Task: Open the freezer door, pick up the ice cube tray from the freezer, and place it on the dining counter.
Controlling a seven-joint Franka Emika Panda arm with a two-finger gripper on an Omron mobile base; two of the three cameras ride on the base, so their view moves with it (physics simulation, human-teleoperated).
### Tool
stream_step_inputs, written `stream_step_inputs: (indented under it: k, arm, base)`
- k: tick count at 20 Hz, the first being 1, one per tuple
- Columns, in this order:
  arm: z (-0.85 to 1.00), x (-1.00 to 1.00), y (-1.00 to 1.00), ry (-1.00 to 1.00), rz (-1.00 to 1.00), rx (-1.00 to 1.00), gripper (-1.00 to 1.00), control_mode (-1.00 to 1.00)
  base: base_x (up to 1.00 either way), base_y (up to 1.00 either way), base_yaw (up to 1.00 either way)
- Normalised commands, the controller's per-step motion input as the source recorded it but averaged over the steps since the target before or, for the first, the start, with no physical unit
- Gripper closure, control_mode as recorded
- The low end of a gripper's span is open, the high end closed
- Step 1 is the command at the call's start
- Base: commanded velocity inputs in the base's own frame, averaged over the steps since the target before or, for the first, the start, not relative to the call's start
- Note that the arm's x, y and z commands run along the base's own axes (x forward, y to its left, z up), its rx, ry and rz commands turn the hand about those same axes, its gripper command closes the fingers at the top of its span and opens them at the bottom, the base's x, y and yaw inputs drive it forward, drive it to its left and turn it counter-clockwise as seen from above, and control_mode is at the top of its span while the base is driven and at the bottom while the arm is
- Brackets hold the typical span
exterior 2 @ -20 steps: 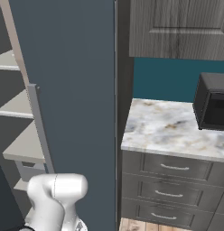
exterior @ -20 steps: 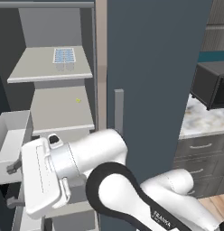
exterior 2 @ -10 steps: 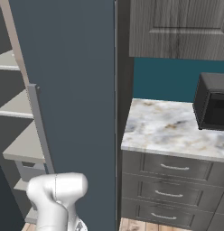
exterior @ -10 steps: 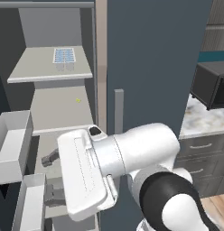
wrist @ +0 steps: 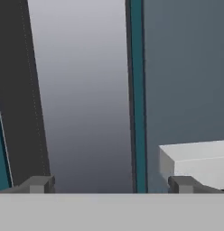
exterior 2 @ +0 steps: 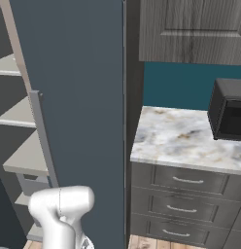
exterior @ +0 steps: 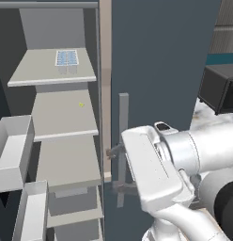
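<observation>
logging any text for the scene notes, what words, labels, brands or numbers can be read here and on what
None: no readable text in these pictures.
The ice cube tray shows only its grid of cells, no label.
The black microwave shows no legible brand or numbers.
The refrigerator door and the grey drawers are plain.

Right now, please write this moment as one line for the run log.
freezer: open, shelves visible | ice cube tray: on top shelf, untouched | gripper: open, empty | stage: tray not yet picked up
</observation>
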Motion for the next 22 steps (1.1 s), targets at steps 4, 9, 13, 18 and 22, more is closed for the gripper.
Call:
stream_step_inputs:
  k: [4, 9, 13, 18, 22]
  arm:
    - [0.27, 0.00, -0.90, 0.18, -0.22, 0.00, -1.00, -1.00]
    - [0.22, 0.00, -0.91, 0.17, -0.23, 0.00, -1.00, -1.00]
    - [0.07, 0.11, -0.50, 0.15, -0.29, -0.04, -1.00, -1.00]
    - [0.11, 0.23, -0.03, 0.15, -0.35, -0.18, -1.00, -1.00]
    - [0.06, 0.28, 0.00, 0.15, -0.37, -0.22, -1.00, -1.00]
  base:
    - [0.00, 0.00, 0.00]
    - [0.00, 0.00, 0.00]
    - [0.00, 0.00, 0.00]
    - [0.00, 0.00, 0.00]
    - [0.00, 0.00, 0.00]
